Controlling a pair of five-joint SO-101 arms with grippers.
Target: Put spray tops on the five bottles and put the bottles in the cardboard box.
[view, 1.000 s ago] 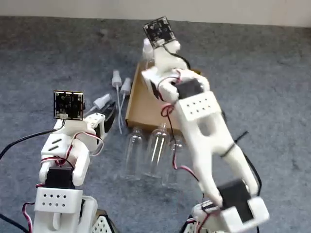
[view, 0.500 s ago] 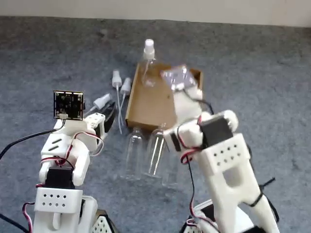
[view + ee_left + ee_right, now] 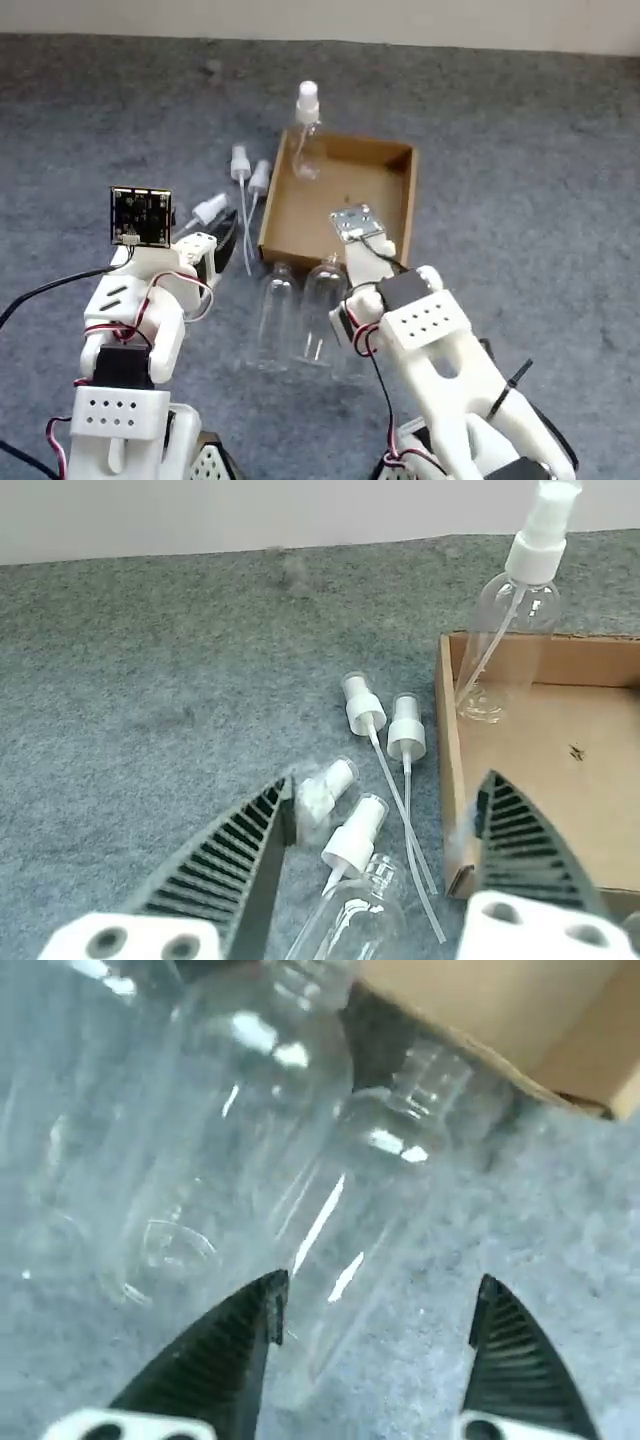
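Observation:
A clear bottle with a spray top (image 3: pixel 305 125) stands upright in the far left corner of the cardboard box (image 3: pixel 385 195). Three clear bottles without tops (image 3: pixel 275 310) lie side by side on the carpet in front of the box. My right gripper (image 3: pixel 375 1310) hangs open low over them, with the rightmost bottle (image 3: pixel 365 1210) between its fingers, untouched. Loose spray tops (image 3: pixel 362 706) (image 3: pixel 405 732) lie left of the box. My left gripper (image 3: pixel 380 810) is open above a lying bottle without a top (image 3: pixel 352 880) and two loose spray tops.
Grey carpet (image 3: pixel 520 130) covers the whole table. The box wall (image 3: pixel 447 770) stands close to the left gripper's inner finger. The spray tops' long thin tubes (image 3: pixel 246 225) trail toward the near side. Open carpet lies to the far left and right of the box.
My right arm has drawn back from the box's far corner, leaving the topped bottle standing there, and come down over the lying bottles. The left arm has stayed put.

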